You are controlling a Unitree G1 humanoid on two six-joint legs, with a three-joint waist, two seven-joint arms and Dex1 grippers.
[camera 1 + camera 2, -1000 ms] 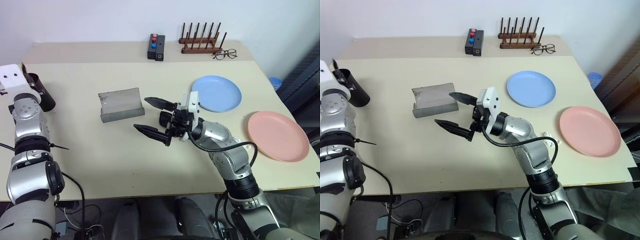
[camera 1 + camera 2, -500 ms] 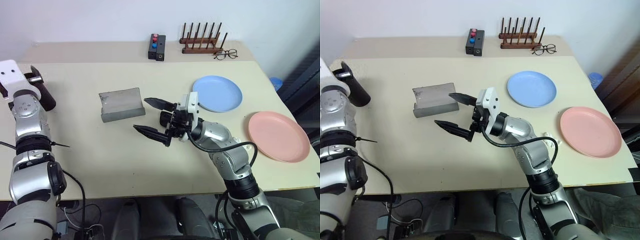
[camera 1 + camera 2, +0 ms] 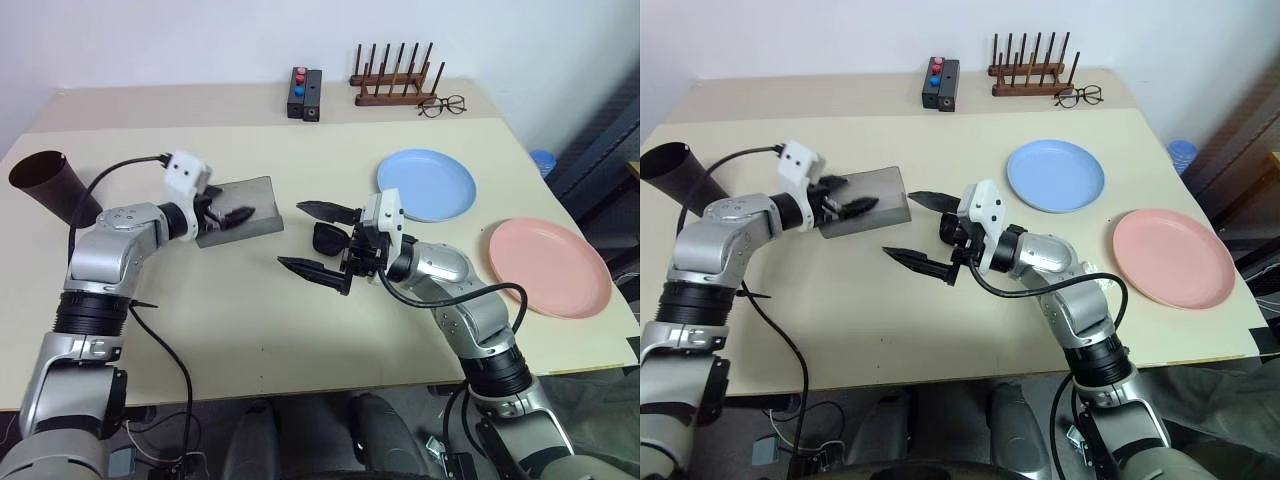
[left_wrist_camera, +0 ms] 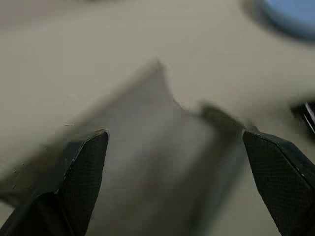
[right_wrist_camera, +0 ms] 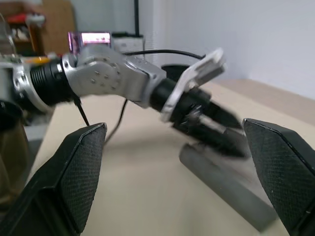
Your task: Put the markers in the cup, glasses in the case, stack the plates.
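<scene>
The surface [image 3: 300, 330] carries the blue plate [image 3: 431, 185] and pink plate [image 3: 549, 270] at right, unstacked. The case [image 3: 250, 212] lies centre-left under the spread left hand [image 3: 228, 216]; the glasses [image 3: 328, 238] sit between the spread right hand's [image 3: 320, 243] fingers. Likely next: holding the case for insertion.

Right gripper [image 3: 322, 243] partly hides the glasses [image 3: 328, 238].

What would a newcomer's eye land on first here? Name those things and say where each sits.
First, the two black claws facing each other at mid-table: the open left claw over the grey case, the open right claw just right of it, beside the black sunglasses. Next, the light blue plate and salmon pink plate, apart on the table's right side. The dark cup stands at the far left edge.
</scene>
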